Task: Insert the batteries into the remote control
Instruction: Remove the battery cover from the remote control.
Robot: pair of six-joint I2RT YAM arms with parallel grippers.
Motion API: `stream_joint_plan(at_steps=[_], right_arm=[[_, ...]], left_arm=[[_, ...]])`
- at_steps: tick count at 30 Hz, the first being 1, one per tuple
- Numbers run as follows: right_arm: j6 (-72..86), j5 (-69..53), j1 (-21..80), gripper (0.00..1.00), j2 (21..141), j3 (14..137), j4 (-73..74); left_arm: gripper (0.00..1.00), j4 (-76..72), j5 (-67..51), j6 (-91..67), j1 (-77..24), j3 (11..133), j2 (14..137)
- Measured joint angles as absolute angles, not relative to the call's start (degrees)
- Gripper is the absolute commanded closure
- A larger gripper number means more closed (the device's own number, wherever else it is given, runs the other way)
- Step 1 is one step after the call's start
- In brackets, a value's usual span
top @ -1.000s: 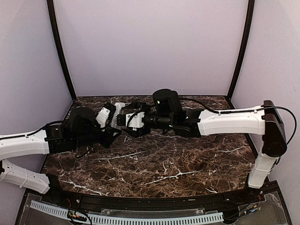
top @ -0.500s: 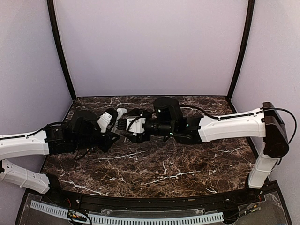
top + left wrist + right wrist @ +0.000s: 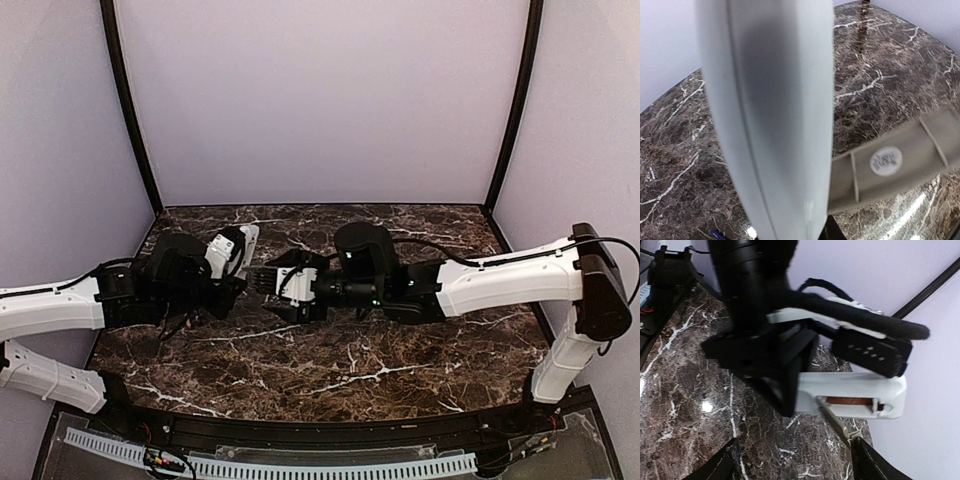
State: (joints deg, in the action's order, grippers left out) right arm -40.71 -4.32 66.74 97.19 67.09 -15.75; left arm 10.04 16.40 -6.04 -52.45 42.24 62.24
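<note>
Left gripper is clamped on the remote control at the far left of the marble table, and holds it off the surface. In the top view only the white end of the remote sticks out past the black jaws, angled toward the back wall. In the left wrist view the white body fills the frame, running top to bottom and blurred. The grey ribbed battery cover meets its lower right edge, with the table well behind it. Right gripper points left at the left gripper, just beside it. From above we can't tell if the two touch. In the right wrist view the right fingers are spread wide at the bottom corners with the grey battery cover reaching down between them to the right-hand finger. That view also shows the remote's open bay facing the camera. One battery, a brown cylinder, lies lengthwise in it near the free end. The left gripper's black body covers the other end of the remote, so that part of the bay isn't readable.
</note>
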Motion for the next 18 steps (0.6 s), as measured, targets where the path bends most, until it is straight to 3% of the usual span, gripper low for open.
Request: stream_joint_plan(at_steps=[9,18], right_arm=[[-37.93,-4.54,70.06,0.27,96.82,62.89,-11.27],[-30.65,1.69,65.98,0.26,96.38,62.85,-9.56]], left_arm=[[1.00,4.36,18.96,-6.68,-52.03,44.31,62.26],[1.00,4.36,18.79,-8.32,-52.03,44.34,63.81]])
